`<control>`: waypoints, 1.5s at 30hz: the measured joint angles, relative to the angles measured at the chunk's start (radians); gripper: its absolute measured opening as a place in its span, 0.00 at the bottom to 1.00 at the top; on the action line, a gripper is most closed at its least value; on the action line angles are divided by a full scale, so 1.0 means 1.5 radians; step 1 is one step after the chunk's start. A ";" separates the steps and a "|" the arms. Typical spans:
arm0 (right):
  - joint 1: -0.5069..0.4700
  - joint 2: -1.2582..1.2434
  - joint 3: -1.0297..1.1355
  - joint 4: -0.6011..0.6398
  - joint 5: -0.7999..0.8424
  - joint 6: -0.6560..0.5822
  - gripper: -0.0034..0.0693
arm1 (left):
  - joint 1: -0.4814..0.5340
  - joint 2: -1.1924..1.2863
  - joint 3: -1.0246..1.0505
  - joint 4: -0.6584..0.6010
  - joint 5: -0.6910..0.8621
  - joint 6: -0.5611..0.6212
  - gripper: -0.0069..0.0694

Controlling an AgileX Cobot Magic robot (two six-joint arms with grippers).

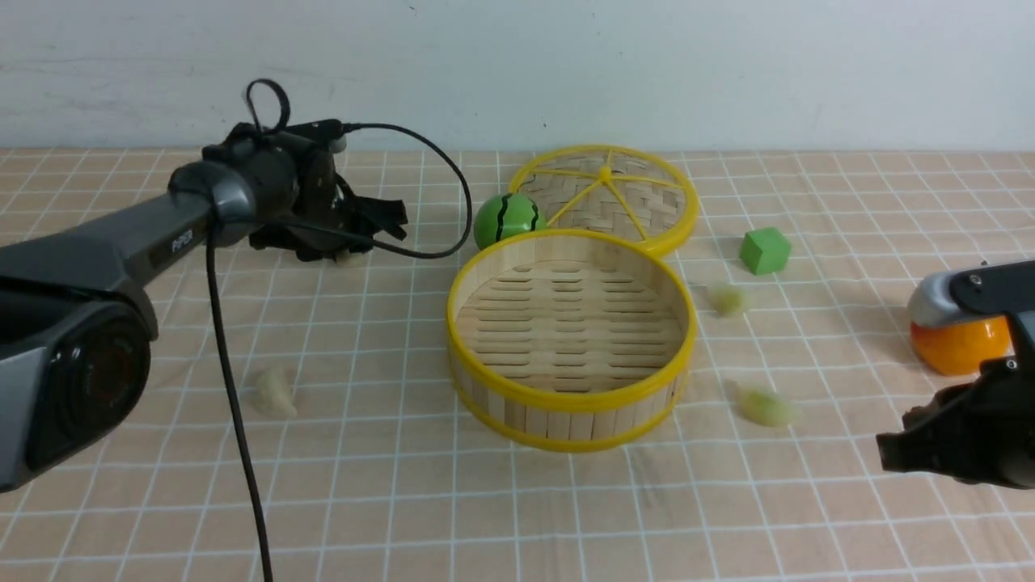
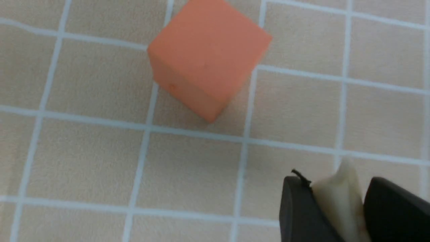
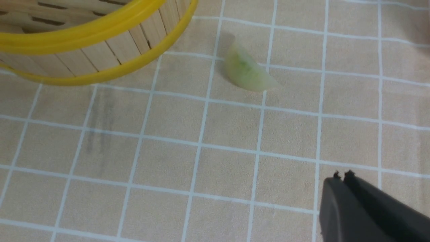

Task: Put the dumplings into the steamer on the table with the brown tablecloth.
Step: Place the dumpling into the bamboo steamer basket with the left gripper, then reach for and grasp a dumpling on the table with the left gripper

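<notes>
The steamer (image 1: 571, 402) stands empty at the middle of the brown tablecloth (image 1: 404, 501). My left gripper (image 1: 349, 255) is far left at the back, low over the cloth, shut on a cream-white dumpling (image 2: 342, 198). A second cream-white dumpling (image 1: 275, 393) lies left of the steamer. Two pale green dumplings lie right of it: one (image 1: 728, 299) farther back, one (image 1: 765, 406) nearer, which also shows in the right wrist view (image 3: 248, 71). My right gripper (image 3: 342, 178) is shut and empty, near the front right, apart from that dumpling.
The steamer's flat woven lid (image 1: 610, 194) leans behind it, with a green striped ball (image 1: 507, 220) beside it. A green cube (image 1: 764, 250) sits at the back right. An orange cube (image 2: 208, 57) lies close to my left gripper. An orange ball (image 1: 960, 346) sits under my right arm.
</notes>
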 joint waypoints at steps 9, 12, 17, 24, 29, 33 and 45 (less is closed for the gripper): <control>0.000 0.000 0.000 0.015 -0.003 0.000 0.06 | -0.138 -0.170 -0.009 -0.056 0.171 0.128 0.40; 0.000 0.000 0.000 0.033 -0.003 0.000 0.06 | -0.178 -0.152 -0.003 -0.067 0.184 0.134 0.40; 0.000 0.000 0.000 0.040 -0.003 0.000 0.06 | -0.206 -0.063 0.007 -0.066 0.145 0.116 0.40; 0.000 0.000 0.000 0.045 -0.003 0.000 0.07 | -0.206 -0.021 0.009 -0.078 0.089 0.115 0.45; 0.000 0.000 0.000 0.060 -0.003 0.000 0.07 | -0.207 -0.021 -0.003 -0.080 0.087 0.110 0.65; 0.000 0.000 0.000 0.077 -0.003 0.000 0.07 | -0.208 -0.044 -0.072 -0.030 0.207 0.110 0.85; 0.000 0.000 0.000 0.107 0.002 -0.002 0.08 | -0.119 -0.357 -0.059 0.070 0.430 0.155 0.82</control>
